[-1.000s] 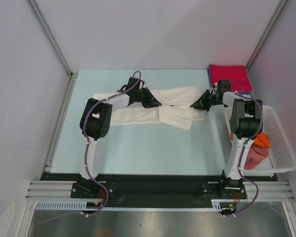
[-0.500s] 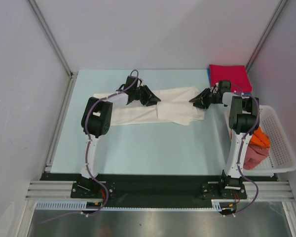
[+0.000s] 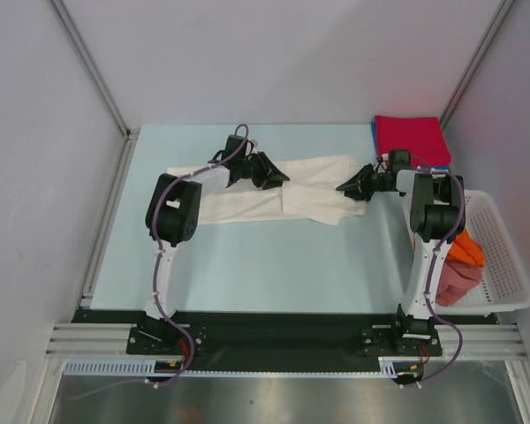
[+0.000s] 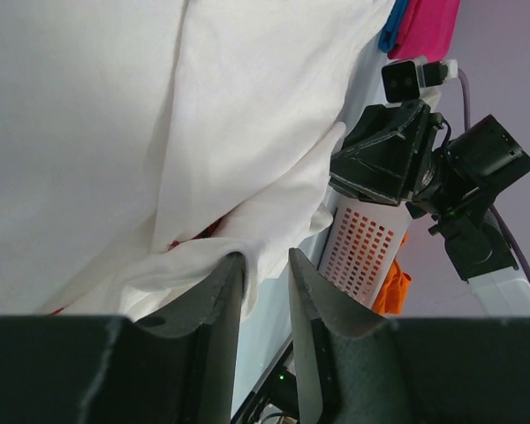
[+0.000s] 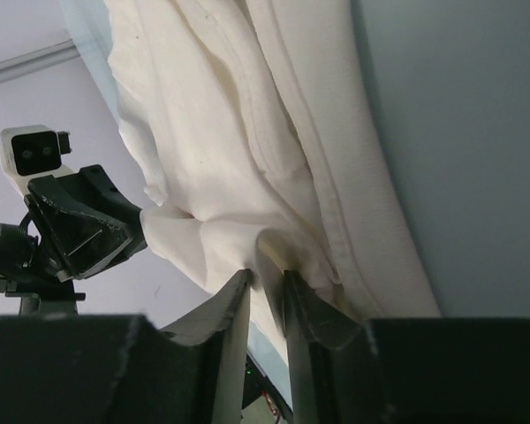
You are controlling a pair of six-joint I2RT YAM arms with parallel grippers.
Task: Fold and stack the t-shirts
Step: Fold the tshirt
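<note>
White cloth sits in the narrow gap of my left claw [image 4: 265,261]. The fingers stand a little apart around a fold. I cannot tell whether they are pinching it or only resting beside it. My right claw [image 5: 267,278] is the same: a slim gap, a bunched edge of the cloth in it, grip uncertain. The two claws face each other across the far half of the tabletop [image 3: 247,265], the left near the middle of the garment and the right at its right end.

Both are working on the white tee [image 3: 274,199]. It lies as a long band running left to right, with its sides turned in and its right end doubled and rumpled. A sliver of red print shows under one fold in the left wrist view. I judge this one half done. The lengthwise folds look made, while the crosswise fold and the move to the pile remain.

Beyond the right claw, in the far right corner, a red tee [image 3: 412,140] lies folded square on a blue tee [image 3: 374,132], of which only an edge shows. Those two look finished.

Nearer me on the right, the basket [image 3: 503,256] holds an orange tee [image 3: 471,247] and a pinkish tee [image 3: 455,278], both crumpled and unfolded. By my count that is two stacked, one in hand and two to go.
</note>
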